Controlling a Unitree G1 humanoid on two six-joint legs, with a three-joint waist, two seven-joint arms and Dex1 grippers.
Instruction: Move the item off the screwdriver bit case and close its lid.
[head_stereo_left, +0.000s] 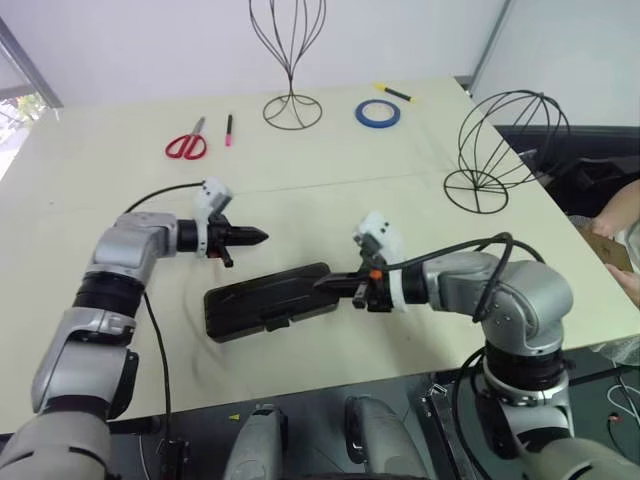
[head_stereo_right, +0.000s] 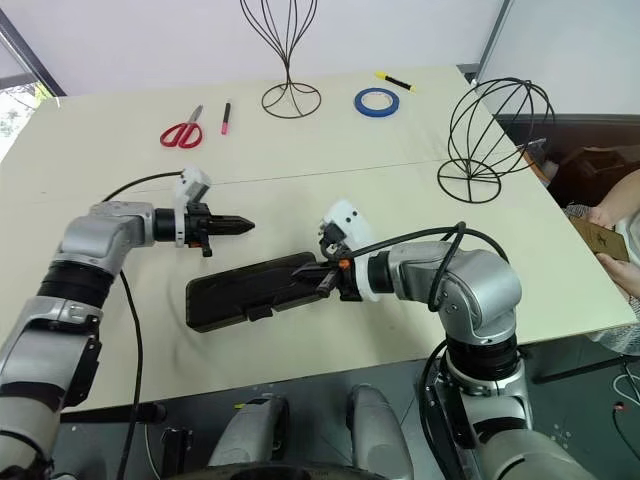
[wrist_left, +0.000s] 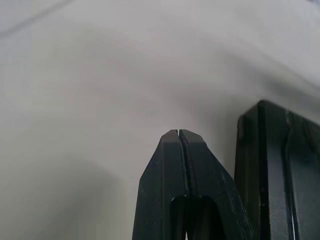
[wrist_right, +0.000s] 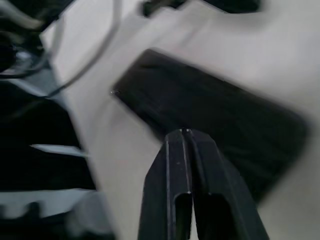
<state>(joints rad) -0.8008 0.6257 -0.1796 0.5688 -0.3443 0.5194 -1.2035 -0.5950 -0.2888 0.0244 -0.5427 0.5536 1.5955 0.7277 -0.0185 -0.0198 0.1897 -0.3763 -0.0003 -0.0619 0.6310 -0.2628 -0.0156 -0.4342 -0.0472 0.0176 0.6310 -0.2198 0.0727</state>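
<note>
The screwdriver bit case lies flat on the table in front of me, dark and long. Its lid is down over it, with the black clasp on the near long edge. My left gripper is shut and empty, hovering just beyond the case's far edge and pointing right; the left wrist view shows it beside a corner of the case. My right gripper is shut, pointing left over the case's right end. The item, a black wire globe form, stands on the table at the far right, well away from the case.
A taller wire stand stands at the back centre, with a blue tape roll and a yellow marker to its right. Red scissors and a pink pen lie at the back left. A person's hand is at the right edge.
</note>
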